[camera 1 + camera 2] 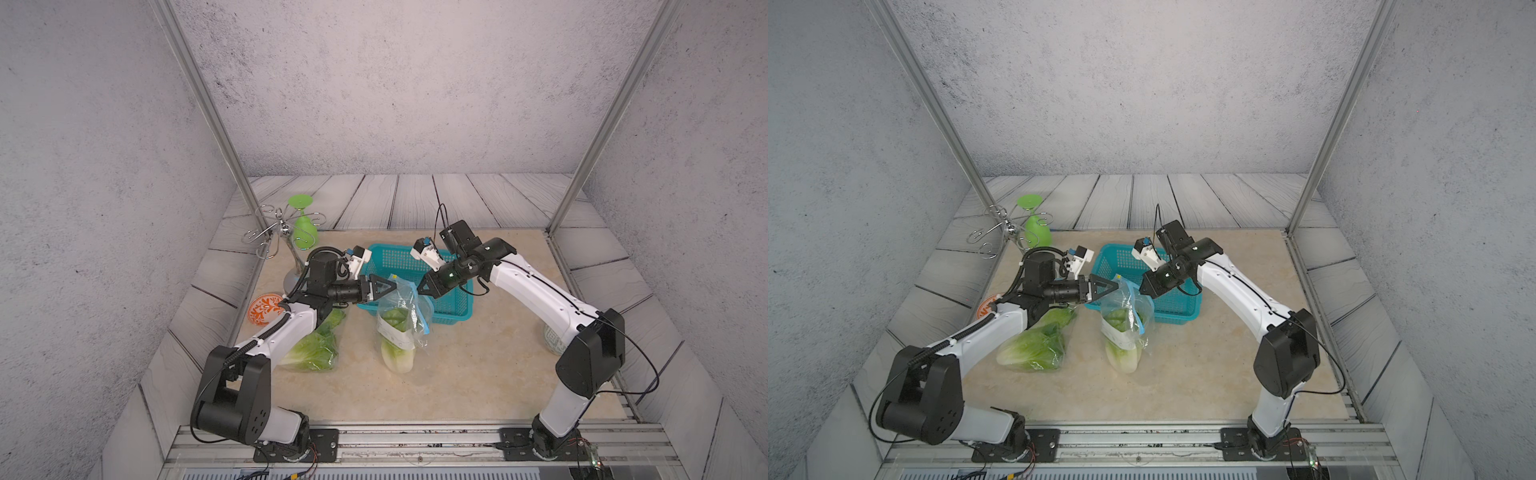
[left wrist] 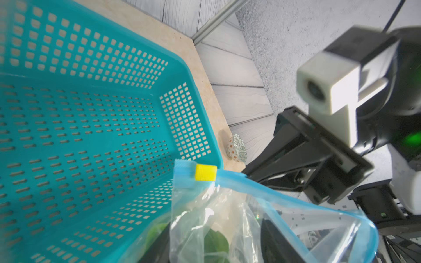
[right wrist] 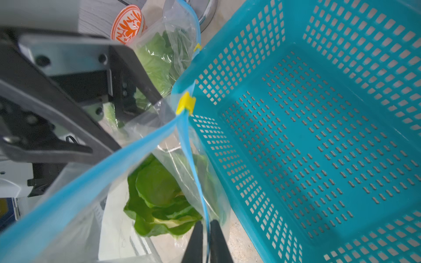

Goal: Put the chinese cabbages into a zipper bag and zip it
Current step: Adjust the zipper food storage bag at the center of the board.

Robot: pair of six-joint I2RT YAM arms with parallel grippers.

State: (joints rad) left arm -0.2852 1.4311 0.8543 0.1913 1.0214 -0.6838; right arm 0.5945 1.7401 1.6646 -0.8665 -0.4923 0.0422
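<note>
In front of the perforated teal plastic basket, a clear, crinkly zipper bag with a blue zip strip and a blocky yellow slider hangs open. Inside it, 1 chinese cabbage stands on its white ribbed base with its ruffled green leaves up. The right gripper is pinched flat on the blue strip beside the basket wall, and the left gripper has its black wedge-shaped jaws partly apart astride the opposite rim. The other chinese cabbages lie under glossy film off the basket's left front corner.
</note>
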